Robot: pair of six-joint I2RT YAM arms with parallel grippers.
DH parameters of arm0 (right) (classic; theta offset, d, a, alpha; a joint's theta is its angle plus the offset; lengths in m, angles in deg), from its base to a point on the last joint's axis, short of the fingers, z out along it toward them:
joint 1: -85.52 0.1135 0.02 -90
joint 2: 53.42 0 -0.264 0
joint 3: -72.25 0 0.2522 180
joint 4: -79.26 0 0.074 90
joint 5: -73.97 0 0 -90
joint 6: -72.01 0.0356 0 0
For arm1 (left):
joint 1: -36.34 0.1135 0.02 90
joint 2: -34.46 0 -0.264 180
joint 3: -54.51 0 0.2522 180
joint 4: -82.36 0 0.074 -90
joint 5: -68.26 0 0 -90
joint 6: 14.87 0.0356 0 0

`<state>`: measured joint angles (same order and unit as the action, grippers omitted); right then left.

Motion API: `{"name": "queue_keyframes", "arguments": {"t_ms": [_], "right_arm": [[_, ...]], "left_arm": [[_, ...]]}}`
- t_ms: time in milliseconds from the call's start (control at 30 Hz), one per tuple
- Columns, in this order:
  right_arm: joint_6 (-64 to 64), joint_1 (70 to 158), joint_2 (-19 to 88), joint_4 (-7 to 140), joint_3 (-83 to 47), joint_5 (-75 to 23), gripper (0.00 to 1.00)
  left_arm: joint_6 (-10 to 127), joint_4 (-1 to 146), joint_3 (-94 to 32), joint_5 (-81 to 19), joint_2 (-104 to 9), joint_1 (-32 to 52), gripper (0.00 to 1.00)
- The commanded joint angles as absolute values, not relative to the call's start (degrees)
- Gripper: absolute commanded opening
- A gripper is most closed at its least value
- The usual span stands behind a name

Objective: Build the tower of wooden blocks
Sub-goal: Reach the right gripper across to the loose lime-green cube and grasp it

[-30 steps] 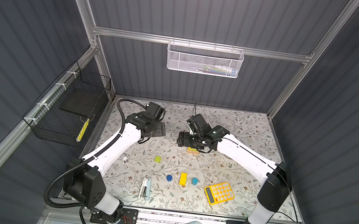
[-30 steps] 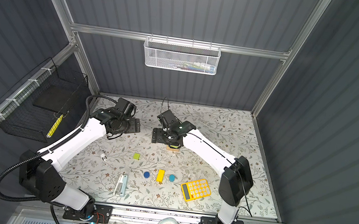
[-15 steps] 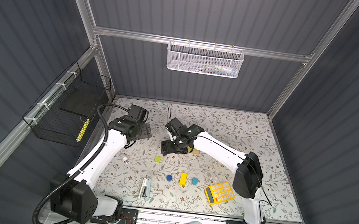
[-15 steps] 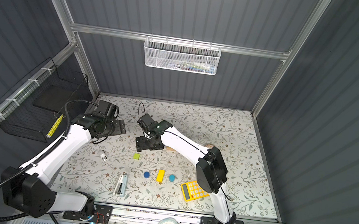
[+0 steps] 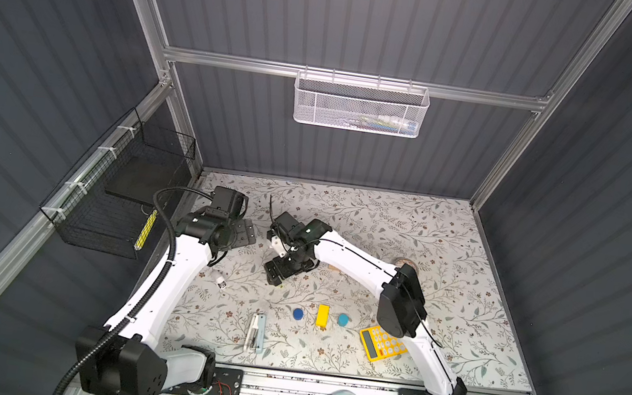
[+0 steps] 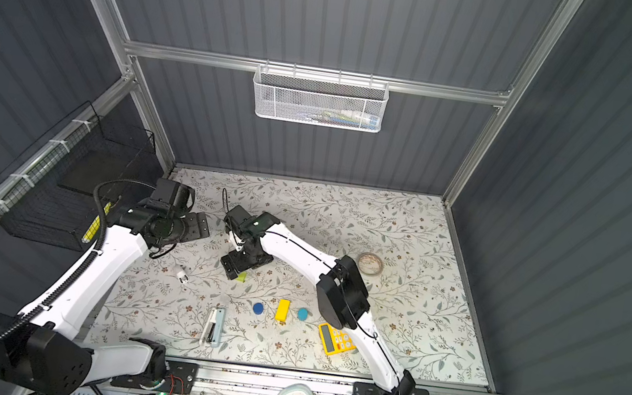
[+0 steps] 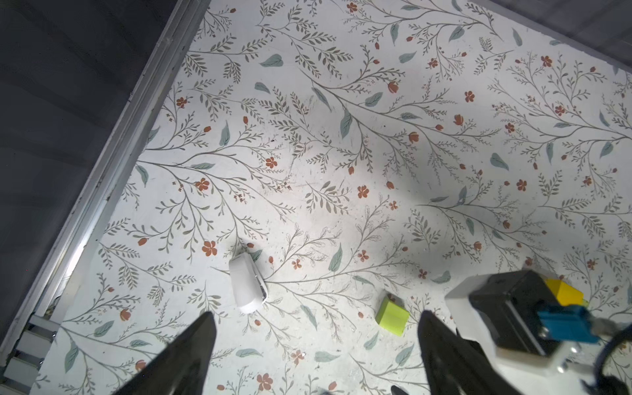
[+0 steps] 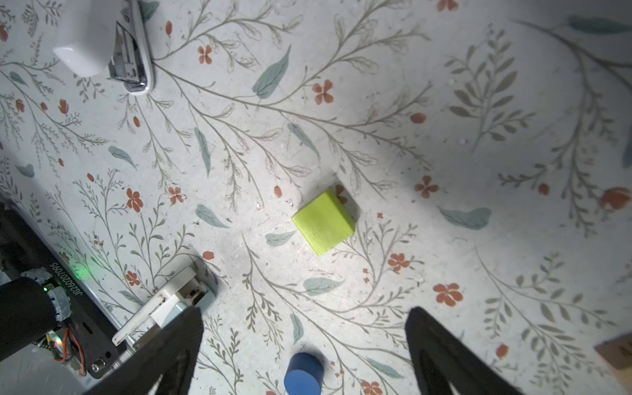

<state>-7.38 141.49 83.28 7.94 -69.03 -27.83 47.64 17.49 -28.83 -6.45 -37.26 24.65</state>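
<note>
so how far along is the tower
Done: nothing stacked; yellow bar, blue cylinders and lime cube lie apart on the table. In hand: nothing; left gripper and right gripper are open, the right near the lime cube. Left: all the stacking.

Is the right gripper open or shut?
Open. In the right wrist view the black fingers of the right gripper stand wide apart, gripping nothing; the small lime-green cube lies free on the floral table beyond them.

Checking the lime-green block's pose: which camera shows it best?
Right wrist: the lime-green block shows whole and large. Left wrist shows it smaller; in both top views the right gripper hides most of it.
</note>
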Motion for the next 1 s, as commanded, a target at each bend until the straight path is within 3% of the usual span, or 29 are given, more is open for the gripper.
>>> {"name": "queue_keyframes", "arguments": {"t_ms": [0,400,967], "right_arm": [[-13.3,142.2,85.0,5.9,-71.4,-29.0,0.95],[-21.7,142.6,90.5,5.8,-74.9,-26.2,0.89],[-24.9,142.0,94.6,9.3,-77.4,-23.7,0.91]], "left_arm": [[49.1,14.6,-30.8,-5.1,-36.1,25.3,0.93],[49.3,13.5,-33.1,-5.3,-35.9,25.6,0.93],[49.7,13.7,-33.4,-6.4,-36.5,25.7,0.94]]}}
